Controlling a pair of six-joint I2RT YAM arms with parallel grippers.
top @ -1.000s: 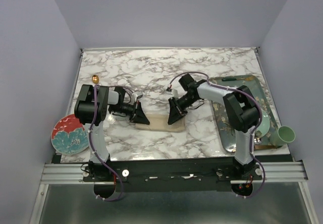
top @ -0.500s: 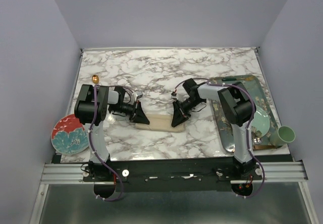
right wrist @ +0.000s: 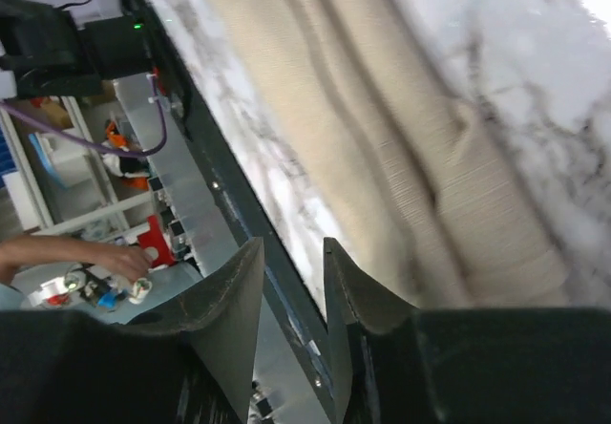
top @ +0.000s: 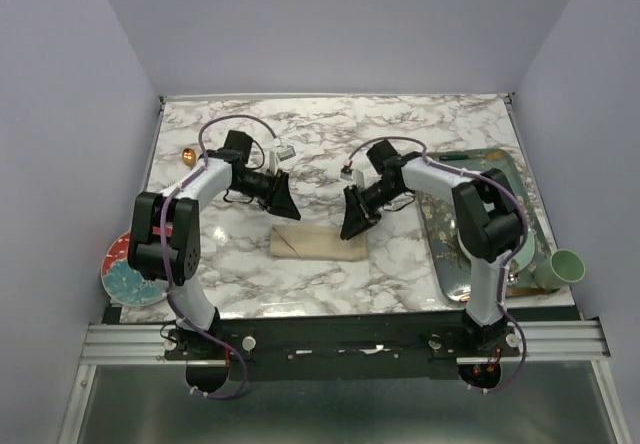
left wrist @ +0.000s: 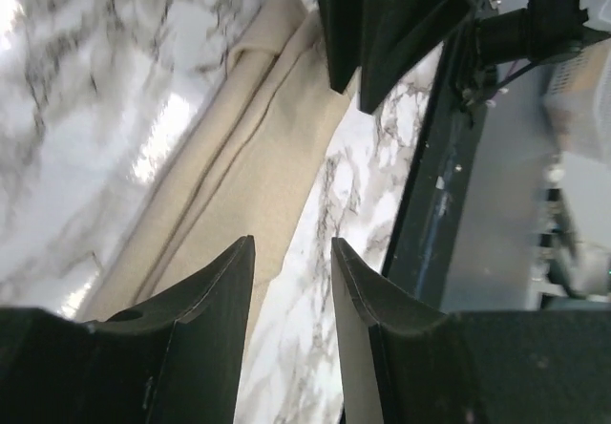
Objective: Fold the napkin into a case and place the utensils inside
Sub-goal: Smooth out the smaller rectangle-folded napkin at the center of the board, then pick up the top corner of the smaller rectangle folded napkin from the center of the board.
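napkin [top: 318,243]: already a narrow folded strip lying flat mid-table, toward the near edge, with its long side running left to right. The case looks basically formed to me, and nothing is poking out of it yet.
red plate [top: 122,270]: hangs off the table's near left corner, partly behind the left arm. I can't spot anything on it.
spoon [top: 188,154]: pretty sure that's the small round gold thing by the table's left edge, well apart from the napkin. Can't find the fork anywhere.
left gripper [top: 290,211]: hovers just behind the strip's left end, fingers apart with nothing between them. I'd guess it's just lifted up off the cloth.
right gripper [top: 350,232]: right over the strip's right end, jaws a little apart and empty. Can't tell if it's touching the cloth. My guess is it's there to tidy that end.
tray [top: 447,264]: sits along the table's right edge and holds a pale green plate [top: 524,249].
green cup [top: 566,266]: just beside the tray's near right corner, can't see inside.
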